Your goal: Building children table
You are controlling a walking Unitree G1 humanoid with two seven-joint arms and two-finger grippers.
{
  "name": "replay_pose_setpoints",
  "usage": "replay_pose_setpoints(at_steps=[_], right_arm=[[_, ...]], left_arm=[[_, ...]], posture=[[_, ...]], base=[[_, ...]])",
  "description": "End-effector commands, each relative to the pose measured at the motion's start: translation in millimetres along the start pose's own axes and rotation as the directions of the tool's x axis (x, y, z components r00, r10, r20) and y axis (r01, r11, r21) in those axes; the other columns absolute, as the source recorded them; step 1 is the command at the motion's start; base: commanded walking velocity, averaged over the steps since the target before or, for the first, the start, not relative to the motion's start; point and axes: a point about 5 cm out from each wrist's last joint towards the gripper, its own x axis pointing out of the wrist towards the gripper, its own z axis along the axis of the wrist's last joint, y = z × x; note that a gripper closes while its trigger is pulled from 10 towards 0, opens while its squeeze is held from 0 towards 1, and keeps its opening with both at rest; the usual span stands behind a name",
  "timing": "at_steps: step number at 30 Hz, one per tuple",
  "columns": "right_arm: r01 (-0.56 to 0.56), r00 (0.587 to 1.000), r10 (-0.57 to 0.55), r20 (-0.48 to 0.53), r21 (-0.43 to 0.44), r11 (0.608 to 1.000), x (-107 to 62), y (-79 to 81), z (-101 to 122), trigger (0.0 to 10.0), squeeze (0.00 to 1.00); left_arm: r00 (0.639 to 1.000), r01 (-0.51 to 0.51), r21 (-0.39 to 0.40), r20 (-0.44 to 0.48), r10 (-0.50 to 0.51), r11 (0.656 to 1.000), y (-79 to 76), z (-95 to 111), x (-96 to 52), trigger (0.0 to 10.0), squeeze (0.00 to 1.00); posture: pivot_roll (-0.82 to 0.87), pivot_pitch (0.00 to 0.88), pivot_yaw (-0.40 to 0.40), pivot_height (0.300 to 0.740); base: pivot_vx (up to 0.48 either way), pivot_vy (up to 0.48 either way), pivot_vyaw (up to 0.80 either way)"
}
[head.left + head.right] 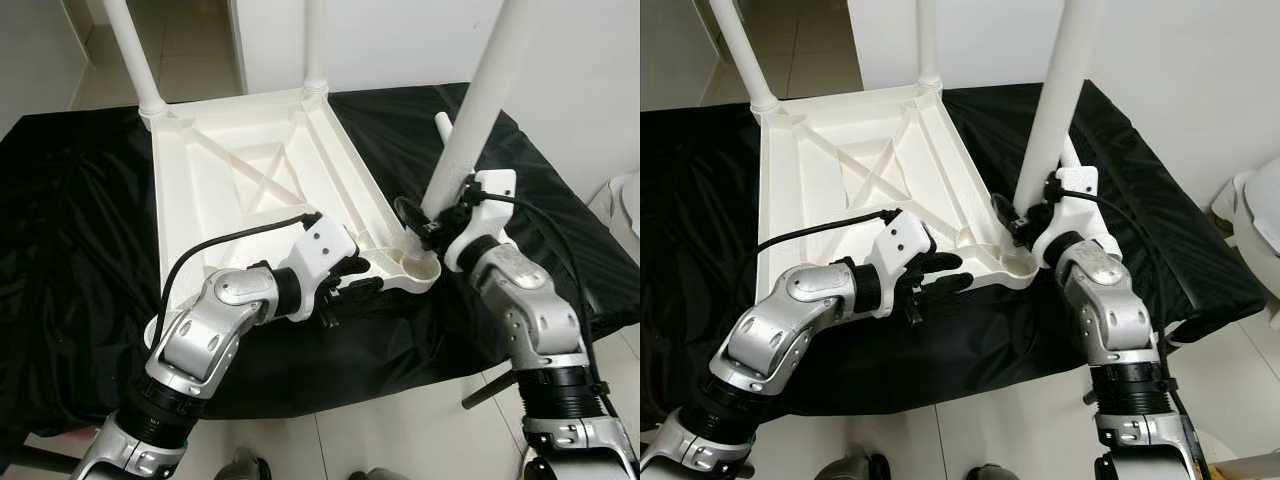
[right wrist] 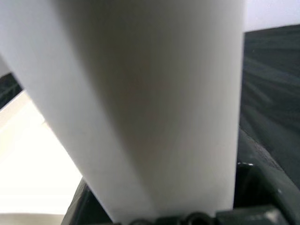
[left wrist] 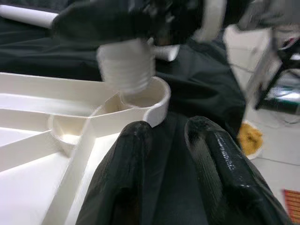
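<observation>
While the white tabletop (image 1: 260, 190) lies upside down on the black cloth (image 1: 80, 200), with its ribbed underside facing up, two white legs already stand in its two far corner sockets: one far-left leg (image 1: 130, 50) and one far-right leg (image 1: 316, 45). A third leg (image 1: 480, 110) is held tilted over the near right corner socket (image 1: 415, 268); in the left wrist view its threaded end (image 3: 126, 65) hangs just above the round socket (image 3: 147, 96), not yet inside. The right gripper (image 1: 425, 222) is clamped on the lower part of this leg. A fourth leg (image 1: 443, 128) lies on the cloth behind the held one, near the right edge. The left gripper (image 1: 350, 285) moves in the air at the near edge of the tabletop, just beside the same socket, its two black fingers (image 3: 136, 178) a narrow gap apart and holding nothing.
</observation>
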Motion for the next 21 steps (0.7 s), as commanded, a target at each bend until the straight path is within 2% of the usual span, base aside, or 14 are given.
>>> replay_pose_setpoints(at_steps=[1, 5, 9, 15, 16, 21], right_arm=[[-0.019, 1.0, 0.02, 0.014, -0.01, 1.0, 4.0, 3.4, 1.9, 10.0, 0.0], [-0.025, 1.0, 0.025, -0.012, 0.002, 1.0, 5.8, 6.5, -8.1, 10.0, 0.0], [-0.003, 0.995, 0.005, -0.095, 0.02, 1.0, -1.5, 7.8, -31.2, 10.0, 0.0], [0.012, 0.993, -0.009, -0.116, 0.022, 1.0, -6.5, 5.9, -36.2, 10.0, 0.0], [0.032, 0.993, -0.03, -0.114, 0.021, 0.999, -13.5, 1.5, -34.9, 10.0, 0.0], [0.054, 0.993, -0.052, -0.108, 0.02, 0.998, -18.4, -3.2, -32.9, 10.0, 0.0]], left_arm=[[1.0, 0.002, -0.006, 0.014, -0.001, 1.0, -1.6, 3.2, -2.2, 10.0, 0.0], [0.999, -0.022, -0.008, 0.04, 0.022, 1.0, -2.8, 10.0, -3.7, 10.0, 0.0], [0.995, -0.086, -0.029, 0.044, 0.087, 0.996, -3.2, 12.8, -9.7, 10.0, 0.0], [0.993, -0.11, -0.044, 0.042, 0.112, 0.993, -1.9, 12.4, -12.3, 10.0, 0.0], [0.99, -0.133, -0.048, 0.042, 0.135, 0.99, 0.4, 12.4, -15.0, 10.0, 0.0], [0.989, -0.14, -0.054, 0.041, 0.142, 0.989, 1.6, 12.3, -16.4, 10.0, 0.0]], posture=[[-0.03, 0.071, -0.021, 0.74], [-0.02, 0.072, -0.026, 0.74], [-0.02, 0.072, -0.034, 0.74], [-0.02, 0.073, -0.034, 0.74], [-0.02, 0.072, -0.036, 0.74], [-0.03, 0.072, -0.034, 0.74]], base=[[0.0, 0.0, 0.0], [0.0, 0.0, 0.0], [0.0, 0.0, 0.0], [0.0, 0.0, 0.0], [0.0, 0.0, 0.0], [0.0, 0.0, 0.0]])
